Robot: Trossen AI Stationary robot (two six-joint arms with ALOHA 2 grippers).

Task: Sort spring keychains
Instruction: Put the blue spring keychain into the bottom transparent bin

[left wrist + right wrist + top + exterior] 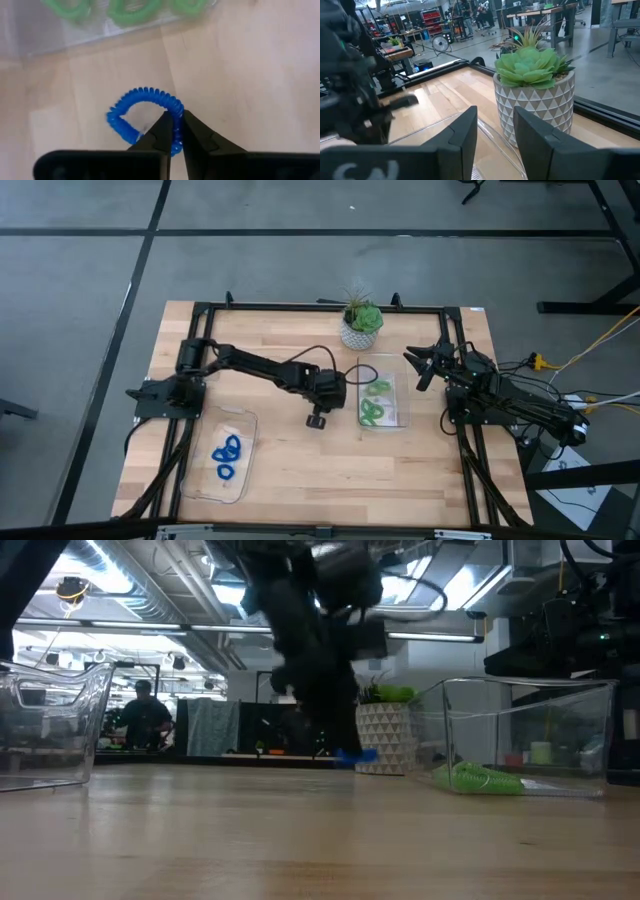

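Overhead, my left arm reached across the table (300, 465) toward its middle, and the left gripper (318, 418) hung just beside the clear tray (402, 412) of green spring keychains (374, 406). Its fingers (159, 134) were pressed together on a blue spring keychain (145, 114), pinching one side of the coil. More blue keychains (226, 454) lay in the left tray (240, 480). My right gripper (495, 131) waited near the potted plant (534, 85), fingers parted and holding nothing.
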